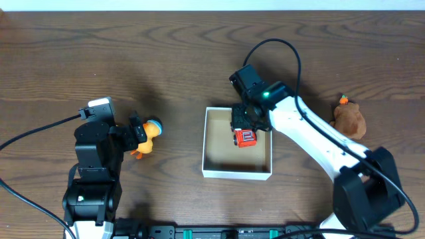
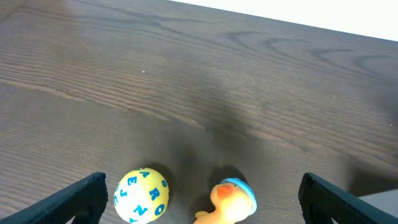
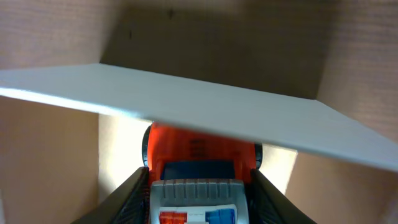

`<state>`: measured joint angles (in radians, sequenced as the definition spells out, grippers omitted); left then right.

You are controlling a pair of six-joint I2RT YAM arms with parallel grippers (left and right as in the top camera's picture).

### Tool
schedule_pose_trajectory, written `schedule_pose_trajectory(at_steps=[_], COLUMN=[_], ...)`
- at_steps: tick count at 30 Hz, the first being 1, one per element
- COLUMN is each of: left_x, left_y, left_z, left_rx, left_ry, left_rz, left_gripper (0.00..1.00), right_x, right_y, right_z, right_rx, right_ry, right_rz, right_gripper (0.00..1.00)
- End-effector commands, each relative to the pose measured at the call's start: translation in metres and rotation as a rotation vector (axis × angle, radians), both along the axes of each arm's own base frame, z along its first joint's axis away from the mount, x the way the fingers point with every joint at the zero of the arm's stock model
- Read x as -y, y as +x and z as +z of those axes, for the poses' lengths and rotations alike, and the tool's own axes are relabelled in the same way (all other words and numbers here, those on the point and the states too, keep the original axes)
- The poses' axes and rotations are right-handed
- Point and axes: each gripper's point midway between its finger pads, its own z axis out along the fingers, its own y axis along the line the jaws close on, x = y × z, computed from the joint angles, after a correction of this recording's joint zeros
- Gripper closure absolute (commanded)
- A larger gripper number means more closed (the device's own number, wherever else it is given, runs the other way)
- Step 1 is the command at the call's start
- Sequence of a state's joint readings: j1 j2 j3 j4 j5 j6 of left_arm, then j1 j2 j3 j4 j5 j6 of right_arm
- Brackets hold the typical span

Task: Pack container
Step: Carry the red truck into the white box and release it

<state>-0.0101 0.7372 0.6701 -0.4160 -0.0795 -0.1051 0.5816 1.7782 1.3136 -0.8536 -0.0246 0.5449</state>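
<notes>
— Where to find the container (image 1: 236, 174)?
— A little right of centre on the dark wood-grain surface (image 1: 166, 53). Lies flat, open side up, with thin white walls and a tan inside.
— Anything in it?
— A red toy vehicle (image 1: 245, 137), within the walls, toward the far right corner. Cannot tell whether resting on the floor or hanging just above it.
— Held?
— Yes, clamped by the right tool (image 3: 199, 186), drawn in narrow on the vehicle's two sides. Seen from the right wrist: black fingers (image 3: 134, 196) pressed against the orange and grey body, and one white wall of the container slanting across the view in front.
— Looking beyond the container, then. What about the left side?
— An orange-yellow duck (image 2: 230, 200) with a blue cap, out on the surface, well apart from the container. Near it, a yellow ball (image 2: 141, 195) printed with blue letters.
— And the left tool (image 2: 202, 183)?
— Hangs over those two, spread wide, gripping nothing. In the left wrist view, frames both toys between its fingers, touching neither there. From overhead, hides the ball and shows only the duck poking out toward the container.
— To the right?
— A brown plush toy (image 1: 348, 121) with a bit of orange on top, near the surface's right edge, just beside the right arm's white link and well apart from the container.
</notes>
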Motion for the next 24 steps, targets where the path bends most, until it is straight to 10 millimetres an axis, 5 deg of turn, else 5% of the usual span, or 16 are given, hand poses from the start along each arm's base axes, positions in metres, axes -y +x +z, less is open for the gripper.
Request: schedule_pose_trajectory(at_steps=[1, 13, 24], left_x=[-0.002, -0.002, -0.002], left_y=[0.002, 0.002, 0.002], left_z=[0.012, 0.012, 0.012], left_rx=[0.027, 0.026, 0.026], left_ry=[0.001, 0.001, 0.001], left_rz=[0.014, 0.014, 0.014], left_gripper=[0.02, 0.02, 0.02], right_x=[0.003, 0.012, 0.046], right_y=[0.017, 0.069, 0.062], right_z=[-0.004, 0.009, 0.001], right_rx=[0.044, 0.256, 0.177], right_ry=[-0.025, -0.043, -0.104], right_rz=[-0.035, -0.116, -0.151], right_gripper=[0.99, 0.99, 0.99])
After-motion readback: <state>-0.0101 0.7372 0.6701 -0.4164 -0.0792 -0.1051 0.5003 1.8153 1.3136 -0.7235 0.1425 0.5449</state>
